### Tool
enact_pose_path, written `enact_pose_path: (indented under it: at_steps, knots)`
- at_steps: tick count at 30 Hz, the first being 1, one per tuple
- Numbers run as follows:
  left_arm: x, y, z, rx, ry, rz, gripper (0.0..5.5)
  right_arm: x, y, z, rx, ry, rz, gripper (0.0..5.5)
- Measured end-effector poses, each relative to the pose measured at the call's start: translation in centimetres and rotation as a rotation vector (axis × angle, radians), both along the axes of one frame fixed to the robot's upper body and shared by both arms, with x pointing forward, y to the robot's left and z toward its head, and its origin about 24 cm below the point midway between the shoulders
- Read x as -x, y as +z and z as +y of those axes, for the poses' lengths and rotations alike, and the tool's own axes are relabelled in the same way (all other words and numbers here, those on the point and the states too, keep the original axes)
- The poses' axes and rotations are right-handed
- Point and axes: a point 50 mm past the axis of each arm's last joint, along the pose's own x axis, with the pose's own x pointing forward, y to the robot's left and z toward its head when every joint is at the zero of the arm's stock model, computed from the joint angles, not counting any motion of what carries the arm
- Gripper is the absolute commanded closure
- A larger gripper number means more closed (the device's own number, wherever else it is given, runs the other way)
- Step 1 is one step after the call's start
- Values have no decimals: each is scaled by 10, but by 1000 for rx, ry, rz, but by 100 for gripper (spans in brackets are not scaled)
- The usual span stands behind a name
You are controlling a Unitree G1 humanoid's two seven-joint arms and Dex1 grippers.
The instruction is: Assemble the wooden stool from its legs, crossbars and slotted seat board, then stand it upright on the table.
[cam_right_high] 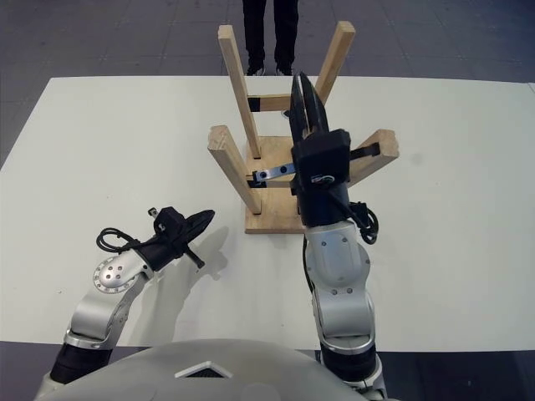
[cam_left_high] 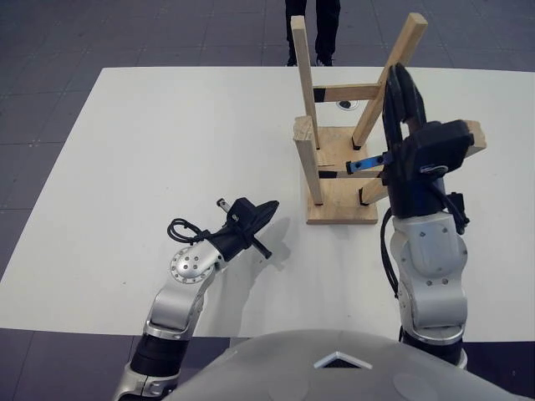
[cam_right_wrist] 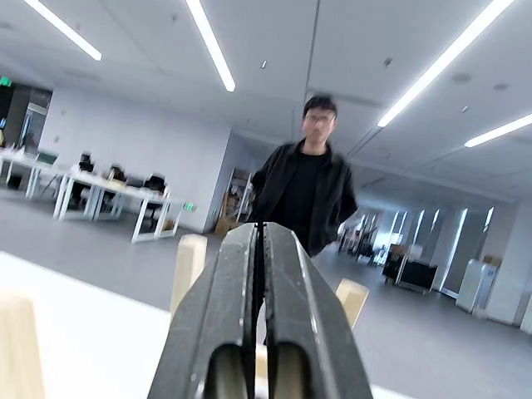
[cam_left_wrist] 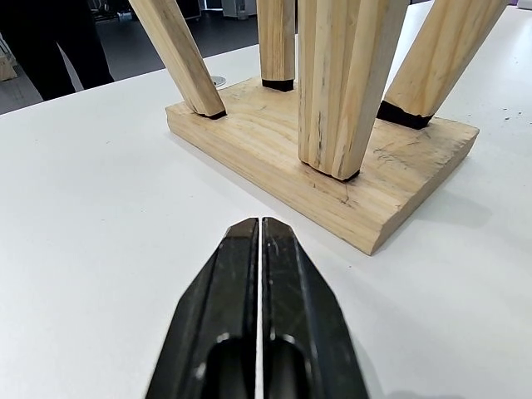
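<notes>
On table [cam_left_high: 167,125], inverted stool [cam_left_high: 333,150] ahead of closed left jaws, apart.

I see bare pale wood with open grain on the seat board [cam_left_wrist: 274,141], legs [cam_left_wrist: 345,83] of the same unvarnished wood, faintly rough, my left pincer [cam_left_wrist: 259,226] in black plastic with a dull sheen, right pincer [cam_right_wrist: 260,233] alike, tabletop [cam_left_high: 167,150] white, smooth, matt

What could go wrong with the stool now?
The stool stands upside down on its seat board, legs up. The shut right gripper hangs close by the legs, so a sideways swing might tip it over. The shut left gripper lies low over the table, pointing at the seat board; pushing ahead might slide it.
</notes>
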Motion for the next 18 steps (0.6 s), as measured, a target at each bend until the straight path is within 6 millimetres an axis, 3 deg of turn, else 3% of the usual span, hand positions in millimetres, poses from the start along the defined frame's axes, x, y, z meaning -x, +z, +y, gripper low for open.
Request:
enact_pose_path:
  at_steps: [4,9,12,18]
  knots:
    - [4,-1,1,0,4,12,540,15,-51,-5,-6,-80,273,537]
    - [9,-3,2,3,11,33,540,28,-65,-4,-52,-118,337,537]
    - [10,-3,2,9,13,38,540,43,-110,-8,-24,-154,611,537]
    - [10,-5,3,12,13,55,540,42,-112,-8,-56,-152,632,537]
